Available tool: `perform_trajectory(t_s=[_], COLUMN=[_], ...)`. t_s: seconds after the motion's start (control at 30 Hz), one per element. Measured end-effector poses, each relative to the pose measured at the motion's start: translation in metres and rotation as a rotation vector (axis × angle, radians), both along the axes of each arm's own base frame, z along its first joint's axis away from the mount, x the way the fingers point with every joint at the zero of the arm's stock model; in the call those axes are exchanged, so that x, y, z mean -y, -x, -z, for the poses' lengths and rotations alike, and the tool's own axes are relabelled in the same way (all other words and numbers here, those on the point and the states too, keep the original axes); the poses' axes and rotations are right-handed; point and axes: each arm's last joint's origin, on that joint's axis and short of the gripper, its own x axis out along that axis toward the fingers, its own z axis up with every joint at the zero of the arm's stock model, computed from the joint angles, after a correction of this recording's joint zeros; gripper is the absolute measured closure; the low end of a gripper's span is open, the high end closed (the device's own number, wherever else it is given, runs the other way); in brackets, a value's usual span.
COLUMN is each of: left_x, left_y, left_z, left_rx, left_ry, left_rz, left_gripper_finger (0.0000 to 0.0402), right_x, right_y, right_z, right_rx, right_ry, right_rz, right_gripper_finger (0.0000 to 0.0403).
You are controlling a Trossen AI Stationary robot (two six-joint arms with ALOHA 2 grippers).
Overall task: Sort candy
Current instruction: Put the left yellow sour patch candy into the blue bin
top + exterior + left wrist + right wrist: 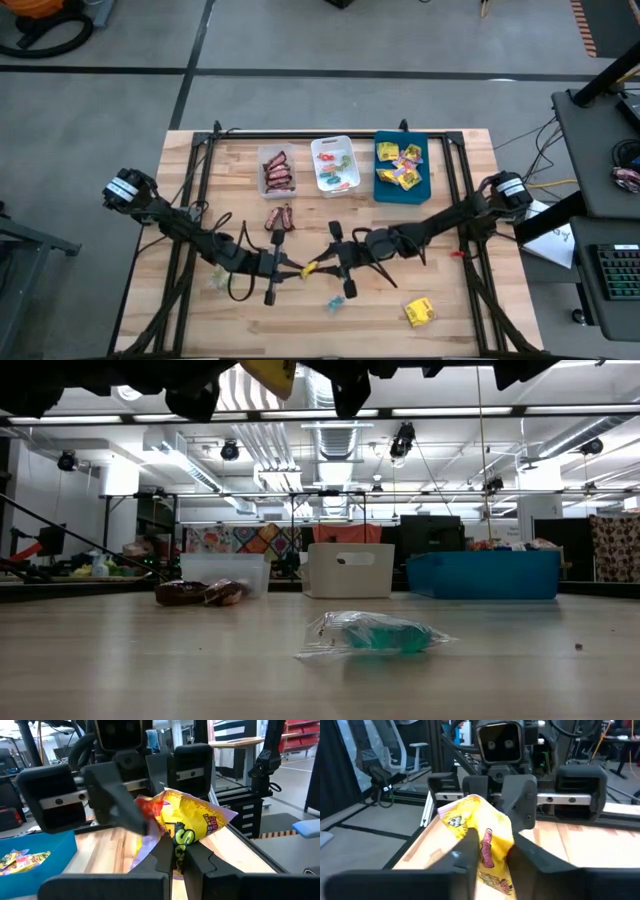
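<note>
A yellow square candy packet with red marks [311, 268] hangs above the middle of the table, near its front, between my two grippers. My left gripper [297, 269] comes at it from the table's left and my right gripper [326, 266] from the right; the left is shut on it, the right is still closing. The low view shows the packet [270, 372] high above the tabletop. A teal wrapped sweet [333, 303] lies flat on the table just in front of the grippers. Two dark red-brown bars [279, 217] lie behind them, and another yellow packet [419, 312] lies at the front right. My left gripper pinches the packet's near crimped edge [177, 845] between its two fingers. The fingers lie level and come from the table's left. The packet stands lifted clear of the table. My right gripper has the packet's opposite end [487, 847] between its two fingers [465, 850], which are still slightly apart. These fingers lie level and come from the table's right. The packet is crumpled between the two grippers.
Three trays stand in a row at the back: a clear one [265, 158] with dark bars, a white one [322, 143] with small coloured pieces, a blue one [382, 190] with yellow packets. A black frame [330, 134] runs round the table's edges.
</note>
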Motion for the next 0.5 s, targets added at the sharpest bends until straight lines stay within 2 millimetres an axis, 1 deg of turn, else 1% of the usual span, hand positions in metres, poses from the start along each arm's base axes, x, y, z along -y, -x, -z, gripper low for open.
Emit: perform_trajectory(t_s=[0.07,0.1,0.13,0.27,0.4,0.5], left_x=[-0.0001,-0.0004,-0.001,-0.0018,-0.002,-0.003], left_y=[-0.0005,-0.0005,-0.0005,-0.0006,-0.0009,-0.0009], left_z=[-0.0007,-0.0008,-0.0008,-0.0009,-0.0005,0.0014], left_rx=[0.002,0.001,0.0,-0.001,-0.012,-0.038], left_ry=[0.0,0.007,0.014,0.038,0.073,0.092], left_rz=[-0.013,-0.033,-0.052,-0.082,-0.091,-0.108], left_gripper_finger=[0.0399,0.0398,0.0395,0.0366,0.0314,0.0273], right_x=[-0.0005,-0.0005,-0.0002,0.0004,0.0025,0.0079], right_y=[0.0001,0.0001,0.0,0.0,0.0009,0.0045], right_z=[-0.0001,-0.0001,-0.0001,0.0001,-0.0014,-0.0048], right_rx=[0.004,0.005,0.005,0.002,-0.009,-0.057], right_ry=[0.014,0.02,0.024,0.027,0.033,0.037], right_rz=[-0.004,-0.005,-0.003,0.001,0.006,0.019], right_gripper_finger=[0.0365,0.0378,0.0383,0.0387,0.0388,0.0389])
